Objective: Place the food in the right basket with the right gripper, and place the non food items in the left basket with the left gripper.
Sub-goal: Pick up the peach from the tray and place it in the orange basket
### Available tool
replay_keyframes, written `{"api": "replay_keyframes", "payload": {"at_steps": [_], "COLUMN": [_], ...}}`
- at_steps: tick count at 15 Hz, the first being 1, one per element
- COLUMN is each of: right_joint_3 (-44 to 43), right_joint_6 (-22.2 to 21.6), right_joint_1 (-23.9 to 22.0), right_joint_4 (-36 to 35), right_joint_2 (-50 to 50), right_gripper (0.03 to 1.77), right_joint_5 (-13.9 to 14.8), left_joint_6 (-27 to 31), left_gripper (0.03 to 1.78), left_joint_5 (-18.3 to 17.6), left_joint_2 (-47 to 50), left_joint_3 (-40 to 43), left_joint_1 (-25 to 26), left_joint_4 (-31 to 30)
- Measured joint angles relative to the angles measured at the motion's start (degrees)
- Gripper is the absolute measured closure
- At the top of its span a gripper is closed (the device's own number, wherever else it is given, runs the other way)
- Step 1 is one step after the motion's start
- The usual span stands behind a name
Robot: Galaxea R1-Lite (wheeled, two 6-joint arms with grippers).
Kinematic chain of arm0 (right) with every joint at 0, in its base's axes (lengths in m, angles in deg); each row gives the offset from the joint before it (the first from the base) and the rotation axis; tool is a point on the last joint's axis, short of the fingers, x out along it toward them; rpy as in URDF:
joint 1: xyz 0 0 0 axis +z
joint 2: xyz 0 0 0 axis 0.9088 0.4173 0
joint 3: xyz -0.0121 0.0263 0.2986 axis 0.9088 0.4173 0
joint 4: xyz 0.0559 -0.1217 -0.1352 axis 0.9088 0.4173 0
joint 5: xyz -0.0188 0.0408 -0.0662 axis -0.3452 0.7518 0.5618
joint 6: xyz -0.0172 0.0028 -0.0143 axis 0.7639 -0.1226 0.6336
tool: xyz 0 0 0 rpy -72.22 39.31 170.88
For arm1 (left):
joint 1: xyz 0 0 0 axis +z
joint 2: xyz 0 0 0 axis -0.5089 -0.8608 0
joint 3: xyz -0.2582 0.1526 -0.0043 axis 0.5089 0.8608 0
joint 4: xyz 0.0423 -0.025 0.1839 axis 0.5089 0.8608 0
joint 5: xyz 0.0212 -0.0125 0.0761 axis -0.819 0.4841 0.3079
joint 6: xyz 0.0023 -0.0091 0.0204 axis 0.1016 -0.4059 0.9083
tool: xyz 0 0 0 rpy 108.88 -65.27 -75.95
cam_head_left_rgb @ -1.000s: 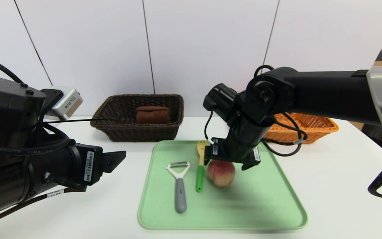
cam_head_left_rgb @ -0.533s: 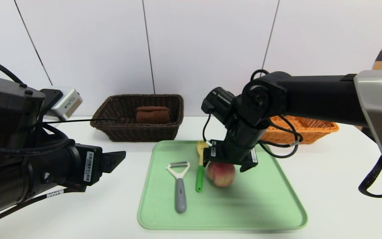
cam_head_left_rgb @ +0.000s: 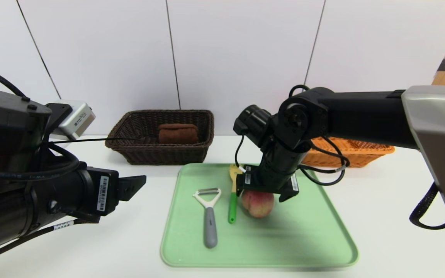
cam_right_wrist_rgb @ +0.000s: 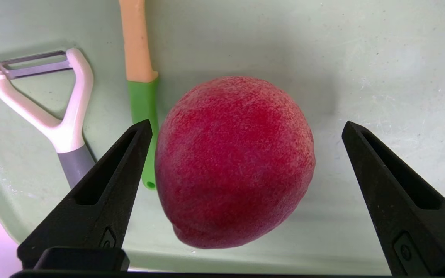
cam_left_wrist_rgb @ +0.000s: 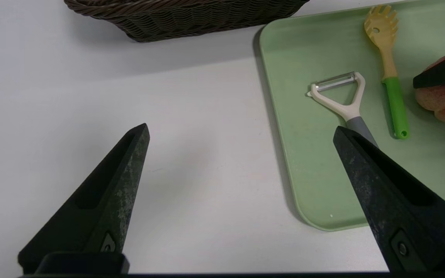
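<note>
The right tool [cam_head_left_rgb: 267,192] hangs pointing steeply down over the peach [cam_head_left_rgb: 258,203], its two black fingers [cam_right_wrist_rgb: 102,193] spread wide. From the wrist camera the peach sits between them, nearer one finger than the other, and neither finger presses on it. The peach lies on a pale green tray [cam_head_left_rgb: 303,239] on the white bench [cam_head_left_rgb: 392,216].

Just beside the peach lies the fork [cam_head_left_rgb: 233,193], yellow head toward the wall and green handle toward the robot. On the fork's other side, a little apart, is the peeler [cam_head_left_rgb: 208,216], white head toward the wall and grey handle toward the robot. Both are flat on the tray.

Behind the tray on the robot's left stands the dark basket [cam_head_left_rgb: 160,152], with the rolled brown towel [cam_head_left_rgb: 178,133] inside it. The orange basket [cam_head_left_rgb: 361,152] stands behind the tray on the right, partly hidden by the right arm.

The left tool [cam_left_wrist_rgb: 242,133] is held off to the left, above bare bench beside the tray, pointing forward and slightly down. Its fingers are spread wide too, with nothing between them.
</note>
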Motion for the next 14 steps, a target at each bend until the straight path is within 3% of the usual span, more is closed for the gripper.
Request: {"api": "replay_keyframes", "payload": {"at_steps": [2, 5, 6, 9, 14], "right_joint_3": [0.0, 0.0, 0.0, 0.0, -0.3], "right_joint_6": [0.0, 0.06, 0.11, 0.3, 0.59], "right_joint_1": [-0.02, -0.05, -0.05, -0.11, -0.2], "right_joint_4": [-0.35, -1.27, -1.51, -1.51, -2.19], "right_joint_2": [0.26, 0.65, 0.72, 0.78, -1.49], "right_gripper": [0.1, 0.56, 0.63, 0.68, 0.68], "right_joint_5": [0.02, 0.02, -0.02, -1.46, -1.44], "left_joint_6": [-0.02, -0.02, 0.0, 0.01, -0.35], "left_gripper": [0.12, 0.12, 0.12, 0.12, 0.12], "left_joint_5": [0.0, -0.02, 0.0, -0.02, -0.02], "left_joint_2": [0.0, -0.06, -0.06, -0.11, -0.09], "left_joint_3": [0.0, 0.0, 0.0, 0.0, 0.29], "left_joint_1": [0.01, 0.04, 0.04, 0.09, 0.15], "left_joint_4": [-0.02, -0.05, -0.05, -0.05, 0.0]}}
